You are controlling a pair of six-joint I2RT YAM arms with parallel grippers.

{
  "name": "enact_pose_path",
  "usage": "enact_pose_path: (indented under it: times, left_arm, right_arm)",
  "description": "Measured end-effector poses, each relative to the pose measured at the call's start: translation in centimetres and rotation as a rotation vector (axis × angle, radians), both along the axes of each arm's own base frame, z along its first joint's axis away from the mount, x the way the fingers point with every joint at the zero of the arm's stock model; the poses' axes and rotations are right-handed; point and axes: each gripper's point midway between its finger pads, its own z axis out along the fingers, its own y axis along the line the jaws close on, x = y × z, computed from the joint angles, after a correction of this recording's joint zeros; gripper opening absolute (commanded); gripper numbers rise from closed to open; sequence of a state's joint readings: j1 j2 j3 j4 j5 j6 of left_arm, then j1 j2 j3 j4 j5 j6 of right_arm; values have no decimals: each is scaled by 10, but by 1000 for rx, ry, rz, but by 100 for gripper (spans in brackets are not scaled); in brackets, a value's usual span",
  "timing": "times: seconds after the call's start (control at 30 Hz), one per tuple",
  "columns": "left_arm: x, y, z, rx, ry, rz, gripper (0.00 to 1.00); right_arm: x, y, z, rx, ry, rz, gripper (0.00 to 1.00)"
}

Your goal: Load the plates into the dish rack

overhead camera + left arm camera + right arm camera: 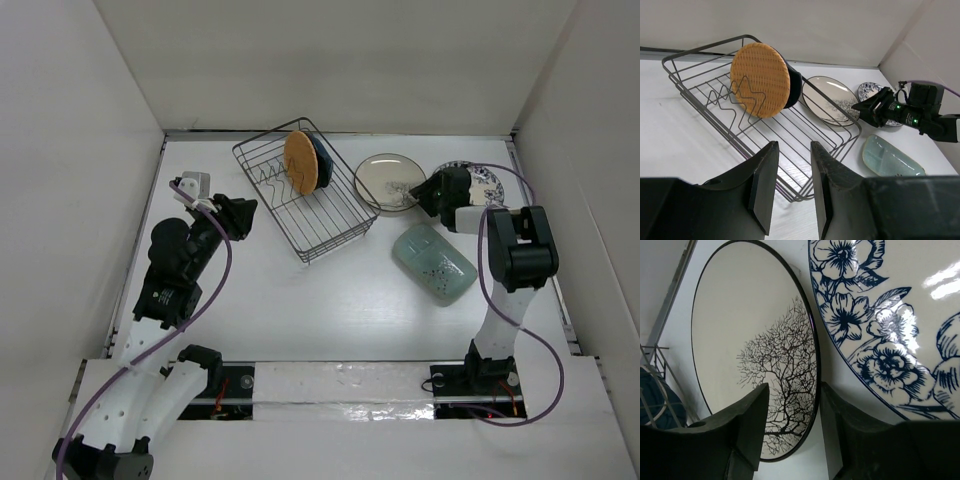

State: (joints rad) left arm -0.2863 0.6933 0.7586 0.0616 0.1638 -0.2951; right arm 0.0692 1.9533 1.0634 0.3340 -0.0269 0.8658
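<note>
The orange plate (299, 163) and the blue plate (323, 160) stand upright in the dish rack (330, 225), one just behind the other. The beige plate (750, 340), floral plate (900, 315) and green plate (434, 262) lie on the table (330, 310). The right gripper (793, 390) has its jaws spread astride the beige plate's rim. The left gripper (792, 150) hovers beside the rack, jaws spread and empty.

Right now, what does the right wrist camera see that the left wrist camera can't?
Only the right wrist view shows, up close, the right gripper open with a finger each side of the dark rim of the beige plate. Only the left wrist view shows the orange plate standing in the dish rack, the pale green plate and the left gripper. Both show the beige plate and the white flowered plate side by side.
</note>
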Motion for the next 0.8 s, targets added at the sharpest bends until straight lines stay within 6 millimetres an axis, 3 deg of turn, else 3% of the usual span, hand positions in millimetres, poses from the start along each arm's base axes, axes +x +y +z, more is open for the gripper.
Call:
enact_pose_path:
  times: [0.3, 0.4, 0.43, 0.53, 0.8]
  left_arm:
    - [2, 2, -2, 8, 5, 14, 29]
    - [3, 3, -3, 10, 5, 19, 29]
    - [3, 3, -3, 11, 5, 20, 29]
    - [3, 4, -3, 12, 5, 23, 26]
    - [5, 8, -3, 25, 0, 45, 23]
  right_arm:
    - [13, 13, -10, 142, -10, -10, 36]
    - [18, 19, -14, 189, -15, -6, 22]
    - [19, 20, -15, 202, -18, -4, 9]
    - [24, 24, -7, 257, -48, -4, 0]
    - [18, 21, 20, 169, -103, -11, 0]
